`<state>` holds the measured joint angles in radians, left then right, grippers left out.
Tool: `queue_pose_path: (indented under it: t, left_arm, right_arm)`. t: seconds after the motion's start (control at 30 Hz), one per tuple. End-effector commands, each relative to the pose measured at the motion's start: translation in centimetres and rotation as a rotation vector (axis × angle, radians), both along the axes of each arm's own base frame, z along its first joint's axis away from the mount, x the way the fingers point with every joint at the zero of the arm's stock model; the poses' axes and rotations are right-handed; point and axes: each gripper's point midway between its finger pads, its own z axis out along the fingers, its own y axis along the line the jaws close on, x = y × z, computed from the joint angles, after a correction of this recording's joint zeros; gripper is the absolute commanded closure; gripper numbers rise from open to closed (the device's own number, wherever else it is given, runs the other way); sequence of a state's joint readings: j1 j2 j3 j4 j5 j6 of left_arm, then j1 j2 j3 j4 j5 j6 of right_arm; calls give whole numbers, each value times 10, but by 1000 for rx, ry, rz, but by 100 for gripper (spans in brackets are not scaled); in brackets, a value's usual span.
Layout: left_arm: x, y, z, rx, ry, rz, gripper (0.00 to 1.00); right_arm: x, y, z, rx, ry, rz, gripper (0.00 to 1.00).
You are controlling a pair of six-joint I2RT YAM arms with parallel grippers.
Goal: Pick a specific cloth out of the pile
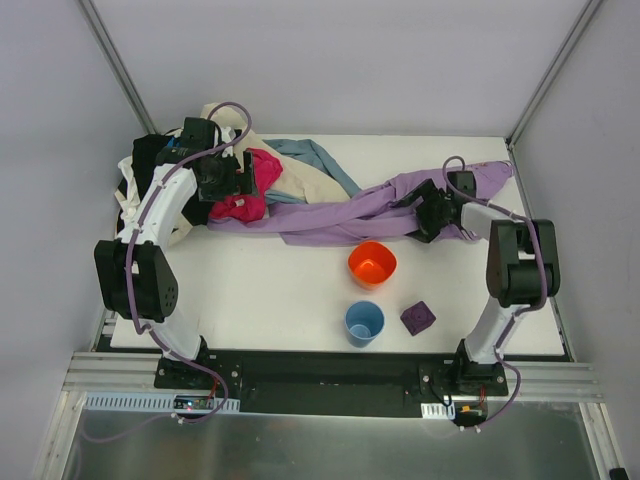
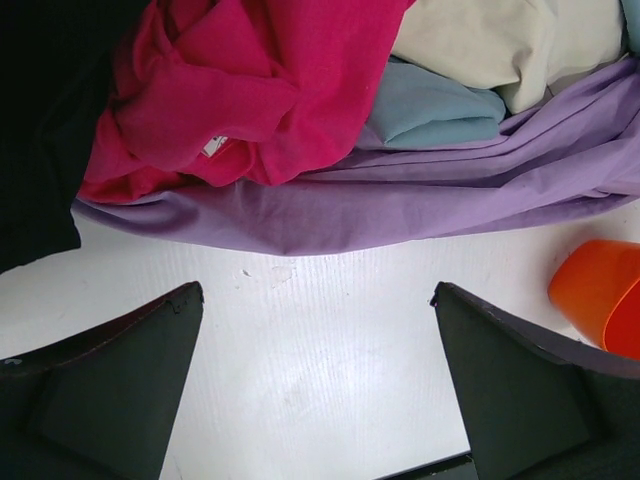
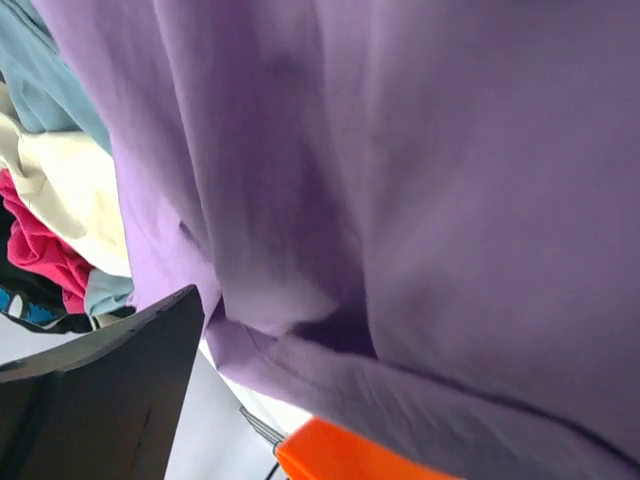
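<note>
**A:** Where does the cloth lie from the orange bowl (image 1: pixel 372 263)?

**B:** Just beyond it. The cloth (image 1: pixel 330 215) is a long lavender band on the table (image 1: pixel 270 300), its long axis running side to side. One end is well to the bowl's left, tucked under the magenta cloth (image 2: pixel 230 90) at the edge of the pile (image 1: pixel 160 185). The other end trails past the bowl's right.

**A:** Which arm do I have nearer?

**B:** The right gripper (image 1: pixel 428 212) sits on the band, beyond and right of the bowl. Its wrist view is filled with lavender and shows one finger (image 3: pixel 100 390) only, but its jaws are wide open and it has no hold yet. The left gripper (image 2: pixel 315 290) is left of the bowl, jaws wide and empty over bare tabletop, with the cloth's hem just ahead.

**A:** Surface and room?

**B:** Smooth white top. I'd pull along the axis, away from the pile. The bowl is just beside the hem and could get dragged. The blue cup (image 1: pixel 364 323) is nearer than the bowl and well apart.
</note>
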<state>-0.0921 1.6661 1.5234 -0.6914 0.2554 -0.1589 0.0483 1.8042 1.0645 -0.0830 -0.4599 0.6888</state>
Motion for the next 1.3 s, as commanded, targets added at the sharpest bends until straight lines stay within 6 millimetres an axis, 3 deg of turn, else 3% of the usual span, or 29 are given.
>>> queue_pose_path:
  t: [0.0,0.13,0.17,0.2,0.3,0.5,0.57,0.63,0.77,0.93,1.27]
  left_arm:
    - [1,-1,14,14,-60,-30,1]
    - [0,-2,13,7,-54,-33,1]
    - [-1,-2,12,7,-53,-33,1]
    - [-1,-2,12,8,-53,-32,1]
    - [-1,-2,12,5,-51,-33,1]
    - [-1,-2,13,5,-59,-36,1]
    - [-1,-2,14,5,-62,-36,2]
    - [-1,-2,13,6,-61,-35,1]
    - [-2,-2,12,5,-59,-36,2]
    - [-1,-2,13,4,-62,-29,2]
    - [-3,0,9,15,-56,-20,2]
  right_arm:
    - [35,21,18,39,-60,8,4]
    - [52,34,2,50,-32,21,2]
    - [58,37,4,56,-43,27,6]
    - [62,41,1,61,-45,35,13]
    - [80,50,11,90,-91,57,48]
    - [105,56,56,97,-216,96,92]
    - [110,58,83,104,-280,116,100]
    - [112,61,114,118,-349,137,100]
    - [110,69,198,132,-539,188,100]
    - [94,69,304,156,-758,224,100]
    - [52,63,479,269,-1082,251,100]
